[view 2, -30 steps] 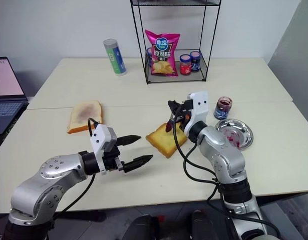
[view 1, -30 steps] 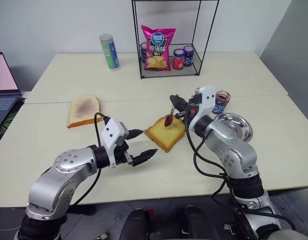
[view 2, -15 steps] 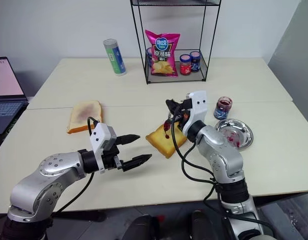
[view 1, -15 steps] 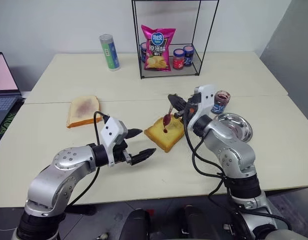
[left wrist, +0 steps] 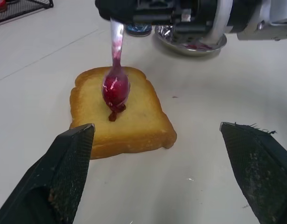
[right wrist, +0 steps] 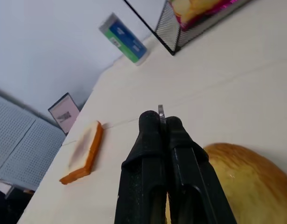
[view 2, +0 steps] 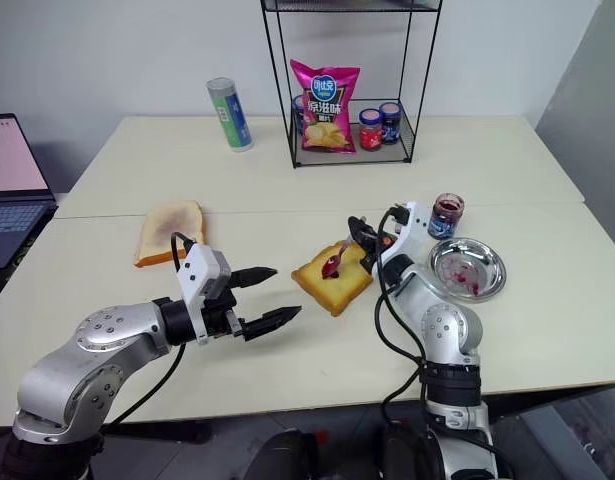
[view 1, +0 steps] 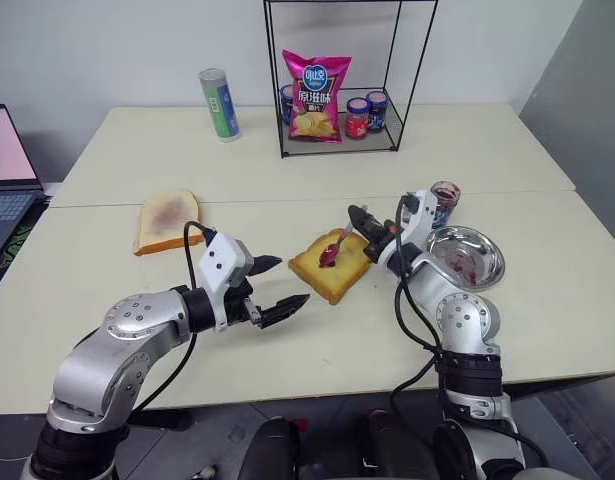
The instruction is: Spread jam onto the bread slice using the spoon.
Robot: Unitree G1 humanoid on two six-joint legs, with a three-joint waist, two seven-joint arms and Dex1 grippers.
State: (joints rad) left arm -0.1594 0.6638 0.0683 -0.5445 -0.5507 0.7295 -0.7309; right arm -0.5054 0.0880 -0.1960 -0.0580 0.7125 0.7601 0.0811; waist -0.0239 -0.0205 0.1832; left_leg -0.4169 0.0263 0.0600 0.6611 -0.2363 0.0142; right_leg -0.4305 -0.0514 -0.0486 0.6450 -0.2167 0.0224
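The golden bread slice lies on the table in front of me. My right gripper is shut on the handle of the spoon, just past the slice's far right corner. The spoon slants down to the toast, and its bowl, coated in red jam, rests over the middle. A small blob of jam sits on the bread under the bowl's tip. My left gripper hovers open and empty at the near left of the slice. The open jam jar stands behind the right wrist.
A steel dish smeared with jam sits to the right of the toast. A paler stained slice lies at the left. At the back stand a wire rack holding a chips bag and lidded jars, and a can. A laptop is at the far left.
My right gripper has sunk and rolled, lowering the spoon bowl from above the toast onto it; a jam blob now lies on the bread. The left arm has not moved.
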